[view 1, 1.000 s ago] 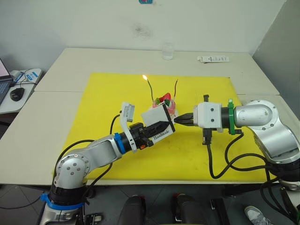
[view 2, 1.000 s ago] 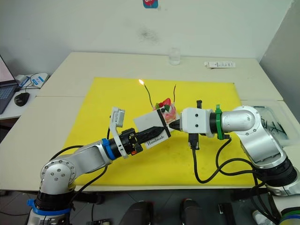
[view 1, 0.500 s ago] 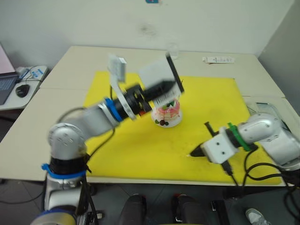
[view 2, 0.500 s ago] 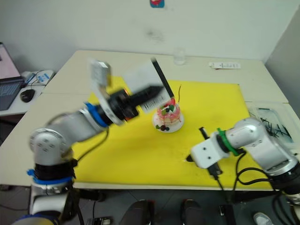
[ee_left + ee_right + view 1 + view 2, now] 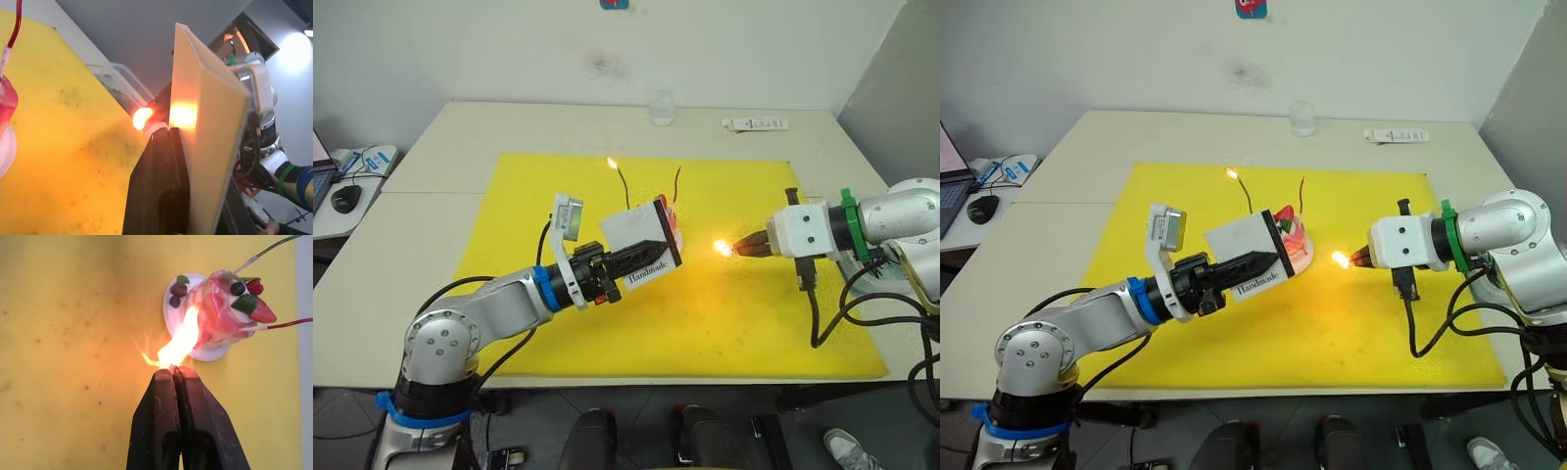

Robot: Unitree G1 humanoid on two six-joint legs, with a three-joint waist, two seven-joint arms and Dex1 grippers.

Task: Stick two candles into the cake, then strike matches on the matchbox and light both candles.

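My left gripper (image 5: pixel 646 253) is shut on the white "Handmade" matchbox (image 5: pixel 633 233) and holds it tilted just in front of the pink-and-white cake (image 5: pixel 1295 235). The cake stands on its small white plate (image 5: pixel 172 318) on the yellow mat. A green candle (image 5: pixel 625 185) stands in the cake, its tip burning. A dark red candle (image 5: pixel 677 182) stands beside it, unlit. To the right of the cake, my right gripper (image 5: pixel 744 246) is shut on a match that burns with a bright flame (image 5: pixel 180 343) at the fingertips. The flame is a short way from the cake.
The yellow mat (image 5: pixel 529 206) covers the middle of the beige table. A glass (image 5: pixel 661 108) and a white flat object (image 5: pixel 757 123) lie at the far edge. A clear tray (image 5: pixel 117 83) with dark sticks sits at the right. A mouse (image 5: pixel 345 197) lies on a side table.
My right gripper has pulled away to the right from the matchbox, and a flame now burns at its tip. The left gripper holds the matchbox in front of the cake as it did a second ago.
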